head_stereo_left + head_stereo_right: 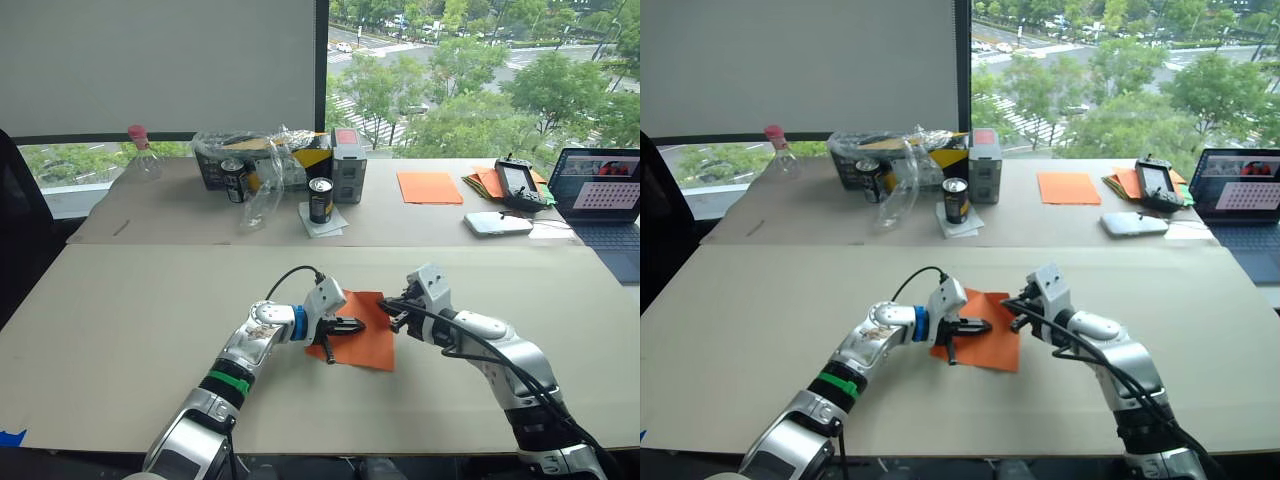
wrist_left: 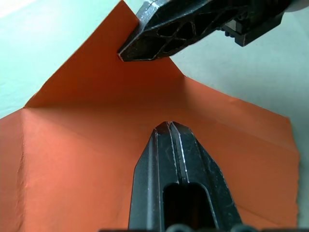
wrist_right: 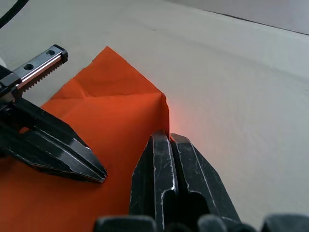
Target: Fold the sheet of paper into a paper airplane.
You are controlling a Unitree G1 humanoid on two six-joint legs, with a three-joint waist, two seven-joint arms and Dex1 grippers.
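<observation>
2 claws — left claw (image 1: 352, 325), right claw (image 1: 396, 314) — pin creased orange sheet of paper (image 1: 366, 345).

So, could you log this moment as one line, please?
left gripper: shut, pressing sheet of paper | right gripper: shut on sheet of paper edge

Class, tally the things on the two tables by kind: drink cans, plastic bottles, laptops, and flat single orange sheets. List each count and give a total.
Drink cans: 2
Plastic bottles: 1
Laptops: 1
Flat single orange sheets: 1
Total: 5
</observation>
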